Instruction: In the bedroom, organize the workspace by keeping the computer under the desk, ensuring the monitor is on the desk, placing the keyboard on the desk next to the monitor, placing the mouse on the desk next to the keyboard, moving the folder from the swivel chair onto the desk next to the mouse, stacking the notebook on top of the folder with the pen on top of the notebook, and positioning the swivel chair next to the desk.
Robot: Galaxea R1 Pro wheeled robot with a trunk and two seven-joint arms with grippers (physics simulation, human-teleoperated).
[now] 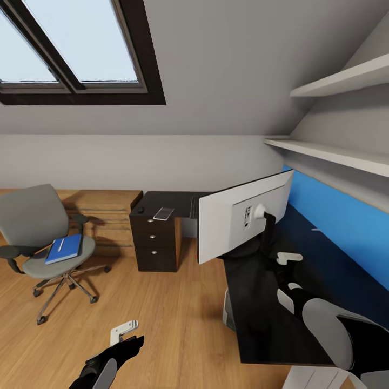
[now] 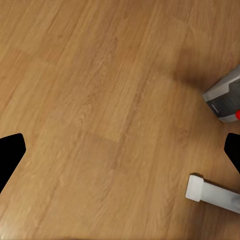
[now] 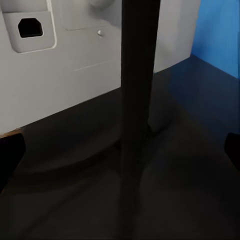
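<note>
**Claws spread, monitor stand in the right one's line**

Left claw (image 1: 127, 337) hangs low over the wood floor (image 1: 162, 313), its fingers spread with nothing between them; in its wrist view the dark fingertips sit at opposite edges over bare boards.

At the far left stands the swivel chair (image 1: 40, 237), apart from the tabletop, with the blue folder (image 1: 64, 249) lying flat on its seat and a thin pale stick, probably the pen (image 1: 61, 245), on the folder. The folder looks light, stiff and thin, and would likely best be pinched at an overhanging edge; the pen would probably roll off if the folder were tilted.

Further right, on the drawer unit (image 1: 155, 243), rest the small black mouse (image 1: 141, 210) and a thin dark notebook (image 1: 163, 214), near each other but not touching. Both look light; the notebook, lying flat, offers only its edge.

Next comes the monitor (image 1: 237, 221), upright on the glossy black tabletop (image 1: 270, 324), its white back toward the camera. It is probably the heaviest and most fragile piece, top-heavy on its slim black stand (image 3: 140, 100); that post or the base seems the safer hold than the panel.

Right claw (image 1: 289, 258) sits just short of the stand, open, the post centred between its fingertips but not yet clamped.
</note>
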